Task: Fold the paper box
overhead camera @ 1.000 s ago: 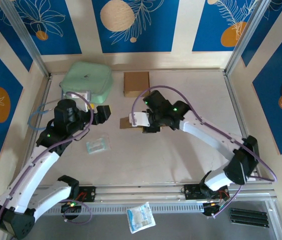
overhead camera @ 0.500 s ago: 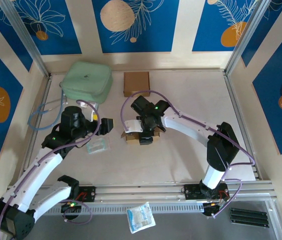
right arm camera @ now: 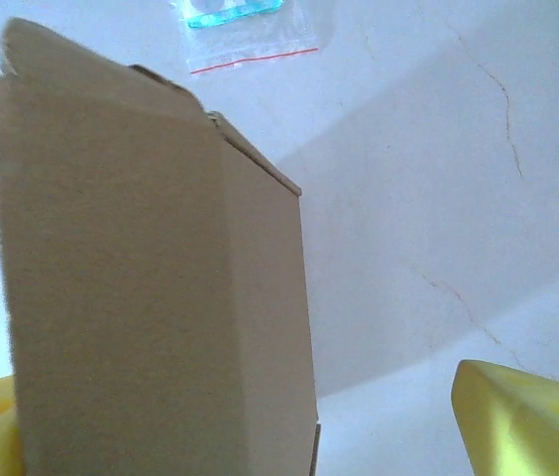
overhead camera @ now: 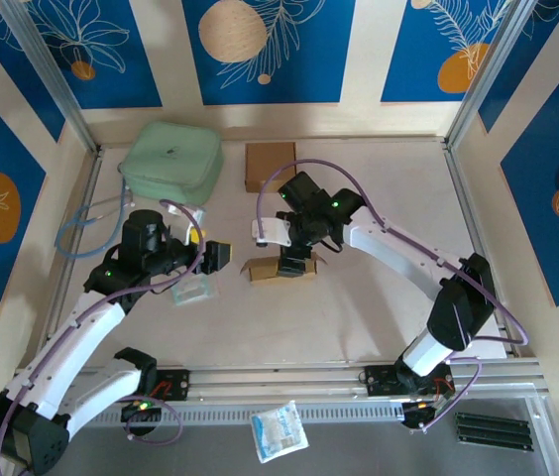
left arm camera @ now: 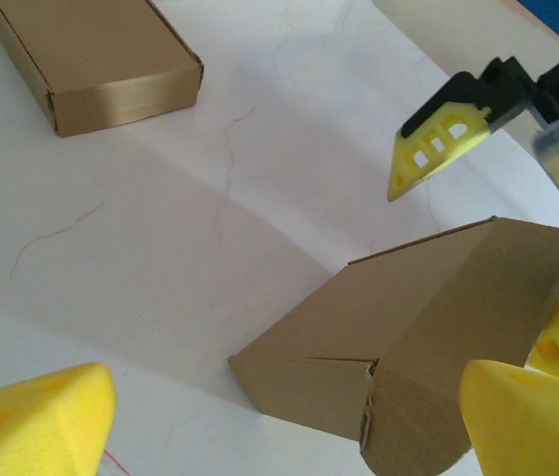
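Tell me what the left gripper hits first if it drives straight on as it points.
Most likely the half-folded paper box, lying on the table just ahead of the left gripper, in line with its open fingers. The right gripper stands just beyond it, though depth is hard to judge.

The paper box (overhead camera: 263,269) lies at the middle of the worktop (overhead camera: 389,198), with a small zip bag (overhead camera: 195,289) just to its left. Behind it, near the back edge, sits a second cardboard box (overhead camera: 271,166), with a soft case (overhead camera: 172,161) to that box's left.
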